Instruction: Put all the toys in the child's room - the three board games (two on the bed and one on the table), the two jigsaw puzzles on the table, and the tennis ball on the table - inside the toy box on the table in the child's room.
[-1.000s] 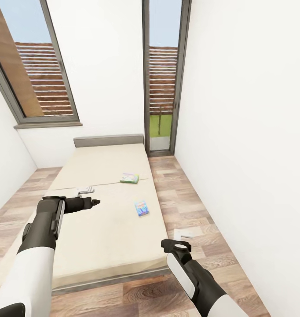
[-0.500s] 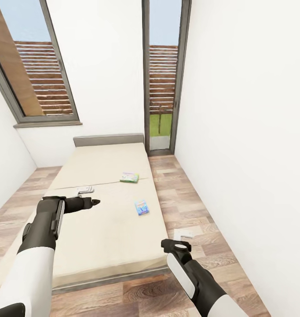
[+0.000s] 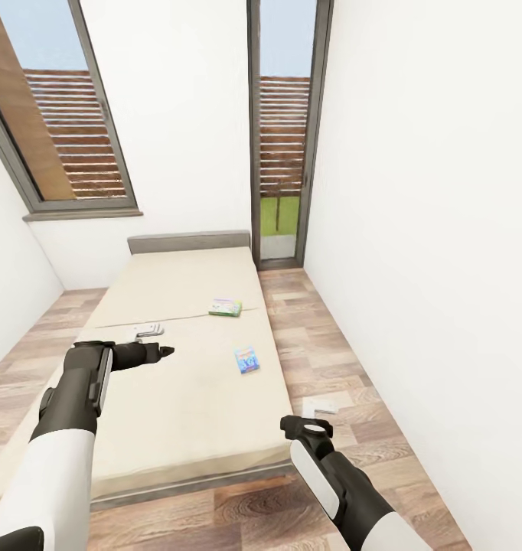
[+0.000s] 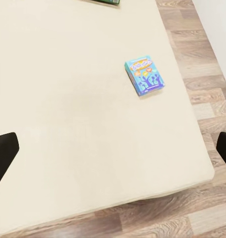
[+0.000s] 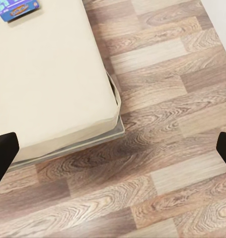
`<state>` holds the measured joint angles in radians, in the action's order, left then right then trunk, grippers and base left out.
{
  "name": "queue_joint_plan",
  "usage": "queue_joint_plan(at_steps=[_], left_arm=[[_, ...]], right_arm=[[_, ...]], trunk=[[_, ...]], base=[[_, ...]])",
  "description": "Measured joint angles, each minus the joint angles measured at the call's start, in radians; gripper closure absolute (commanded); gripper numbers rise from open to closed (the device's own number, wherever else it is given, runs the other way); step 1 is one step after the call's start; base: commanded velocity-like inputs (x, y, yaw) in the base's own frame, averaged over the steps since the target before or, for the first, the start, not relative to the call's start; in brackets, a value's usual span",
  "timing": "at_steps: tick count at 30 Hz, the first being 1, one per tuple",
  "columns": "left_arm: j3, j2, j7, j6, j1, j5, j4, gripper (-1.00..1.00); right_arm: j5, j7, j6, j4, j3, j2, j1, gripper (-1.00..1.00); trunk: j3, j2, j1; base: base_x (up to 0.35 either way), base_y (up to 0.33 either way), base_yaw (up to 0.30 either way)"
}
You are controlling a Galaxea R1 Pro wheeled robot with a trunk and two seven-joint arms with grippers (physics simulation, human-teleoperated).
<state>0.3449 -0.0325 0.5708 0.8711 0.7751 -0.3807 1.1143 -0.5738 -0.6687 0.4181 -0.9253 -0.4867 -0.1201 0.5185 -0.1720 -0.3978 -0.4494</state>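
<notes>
Two board games lie on the bed [image 3: 177, 398]: a green-white box [image 3: 225, 308] near the mattress seam and a blue box [image 3: 247, 359] closer to me by the right edge. The blue box also shows in the left wrist view [image 4: 145, 75] and at the edge of the right wrist view [image 5: 17, 7]. My left gripper [image 4: 113, 153] hovers open over the mattress, well short of the blue box. My right gripper [image 5: 113, 148] hangs open over the floor beside the bed's near corner [image 5: 113, 106]. The table, toy box, jigsaw puzzles and tennis ball are out of view.
A white wall [image 3: 429, 229] runs close along the right, leaving a strip of wood floor [image 3: 322, 344] beside the bed. A grey headboard [image 3: 188, 242] and tall windows [image 3: 282, 138] stand at the far end. Floor also flanks the bed's left side [image 3: 24, 360].
The whole view has tipped slightly downward, so the bed and boxes sit a touch higher in the picture. Both arms hold the same pose and both grippers remain open.
</notes>
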Motion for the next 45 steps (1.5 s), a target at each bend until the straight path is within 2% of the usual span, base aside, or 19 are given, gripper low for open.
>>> queue_joint_plan(at_steps=[12,34,45], left_arm=[[0.0,0.0,-0.003,-0.019,0.0,-0.002,0.0,-1.0],[-0.003,0.001,-0.012,-0.024,0.0,0.0,0.0,-1.0],[-0.003,0.002,-0.012,-0.024,0.0,0.0,0.0,-1.0]], right_arm=[[0.0,0.0,-0.001,0.0,0.001,0.0,0.0,-1.0],[0.0,0.001,-0.004,0.001,0.011,0.003,-0.004,-1.0],[-0.001,0.001,-0.005,0.002,0.014,0.002,-0.004,-1.0]], trunk=[[-0.004,0.0,0.0],[-0.013,0.0,0.0],[-0.017,0.0,0.0]], base=[[0.031,-0.036,0.0],[0.221,-0.231,0.0],[0.052,-0.055,0.0]])
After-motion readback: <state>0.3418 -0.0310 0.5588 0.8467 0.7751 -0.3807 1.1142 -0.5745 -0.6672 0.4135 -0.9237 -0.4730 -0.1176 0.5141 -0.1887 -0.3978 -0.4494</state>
